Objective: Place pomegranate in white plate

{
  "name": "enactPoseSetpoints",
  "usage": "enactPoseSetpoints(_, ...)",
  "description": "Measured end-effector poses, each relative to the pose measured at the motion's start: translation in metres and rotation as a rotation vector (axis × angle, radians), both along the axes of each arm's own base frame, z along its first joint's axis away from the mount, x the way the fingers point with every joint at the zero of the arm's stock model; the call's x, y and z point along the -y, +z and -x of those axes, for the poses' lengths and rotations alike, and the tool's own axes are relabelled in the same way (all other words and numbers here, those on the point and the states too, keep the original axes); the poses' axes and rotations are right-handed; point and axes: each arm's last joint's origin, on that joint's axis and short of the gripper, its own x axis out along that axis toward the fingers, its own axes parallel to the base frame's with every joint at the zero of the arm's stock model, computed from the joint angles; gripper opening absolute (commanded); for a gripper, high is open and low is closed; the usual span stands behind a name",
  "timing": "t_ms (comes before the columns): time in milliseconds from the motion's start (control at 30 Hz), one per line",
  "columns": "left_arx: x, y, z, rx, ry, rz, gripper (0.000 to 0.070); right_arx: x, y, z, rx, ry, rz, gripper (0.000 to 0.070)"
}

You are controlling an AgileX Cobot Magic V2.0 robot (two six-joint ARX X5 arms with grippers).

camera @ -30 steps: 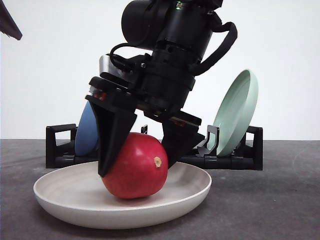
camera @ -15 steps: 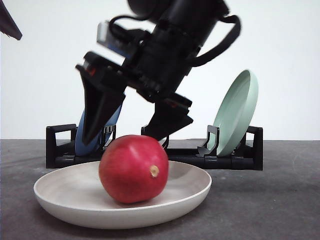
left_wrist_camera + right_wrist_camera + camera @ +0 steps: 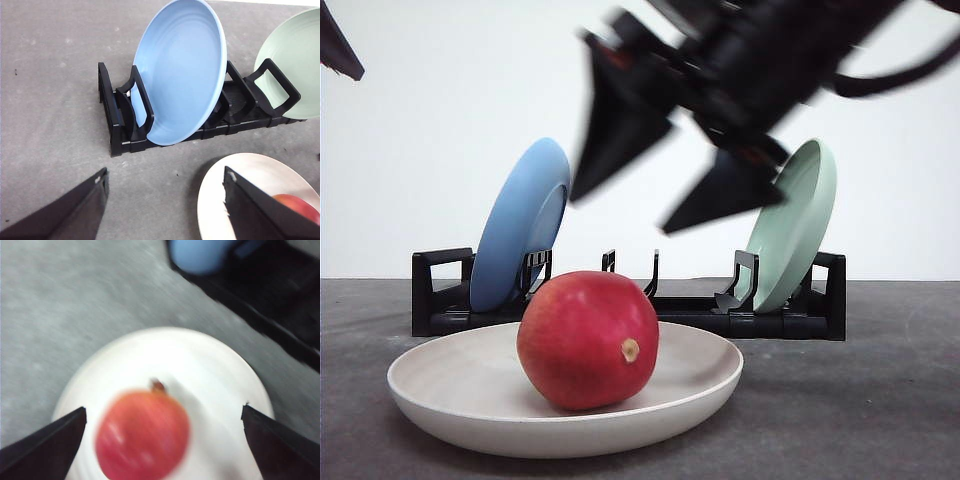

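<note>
The pomegranate (image 3: 585, 340) rests in the middle of the white plate (image 3: 420, 392) at the front of the grey table, its tan nub facing forward. My right gripper (image 3: 620, 212) hangs open and motion-blurred above it and clear of it, reaching in from the upper right. In the right wrist view, the open right gripper (image 3: 163, 411) looks down on the pomegranate (image 3: 142, 435) lying on the white plate (image 3: 210, 370). My left gripper (image 3: 166, 172) is open and holds nothing. Past one of its fingers, the white plate (image 3: 225, 192) and a sliver of the pomegranate (image 3: 300, 206) show.
Behind the white plate stands a black dish rack (image 3: 440, 300). A blue plate (image 3: 520, 225) leans upright in its left end and a pale green plate (image 3: 795, 225) in its right end. In the left wrist view, the blue plate (image 3: 182, 70) sits in the rack (image 3: 117, 117).
My right gripper rose off the pomegranate, up and to the right, away from the plate. The pomegranate settled on its side in the plate and stays there.
</note>
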Motion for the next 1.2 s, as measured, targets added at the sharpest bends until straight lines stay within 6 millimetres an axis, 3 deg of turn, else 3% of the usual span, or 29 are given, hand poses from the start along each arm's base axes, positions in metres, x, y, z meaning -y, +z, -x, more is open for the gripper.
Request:
enactPoseSetpoints(600, 0.0, -0.001, 0.0, -0.007, 0.0, -0.001, 0.0429, 0.117, -0.012, 0.01, -0.028, -0.326, -0.161, 0.0618)
enactPoseSetpoints(767, 0.0, -0.001, 0.0, -0.008, 0.0, 0.0, 0.043, 0.136, -0.01, 0.008, -0.008, -0.418, -0.184, 0.0618)
enactPoseSetpoints(933, 0.0, -0.001, 0.0, -0.008, 0.0, 0.0, 0.043, 0.139, -0.007, 0.006, 0.0, -0.452, -0.222, 0.0616)
enactPoseSetpoints(967, 0.0, -0.001, 0.001, -0.012, 0.0, -0.001, 0.0388, 0.139, -0.007, 0.006, -0.008, -0.454, -0.221, 0.0537)
enactPoseSetpoints(1000, 0.0, -0.001, 0.001, -0.017, 0.001, -0.002, 0.0308, 0.139, -0.008, 0.007, -0.019, -0.457, -0.22, 0.0409)
enactPoseSetpoints(1033, 0.0, -0.002, 0.001, -0.023, 0.0, -0.003, 0.0107, 0.139, -0.009, 0.007, -0.035, -0.463, -0.221, 0.0172)
enactPoseSetpoints(1067, 0.0, -0.003, 0.001, -0.03, 0.0, -0.004, 0.0032, 0.139, -0.009, 0.007, -0.047, -0.467, -0.219, 0.0063)
enactPoseSetpoints(1100, 0.0, -0.003, 0.002, -0.038, 0.001, -0.004, 0.0019, 0.14, -0.01, 0.008, -0.057, -0.47, -0.216, 0.0023)
enactPoseSetpoints(1200, 0.0, -0.004, 0.002, -0.048, 0.002, -0.004, 0.0, 0.14, -0.011, 0.008, -0.063, -0.472, -0.214, 0.0014)
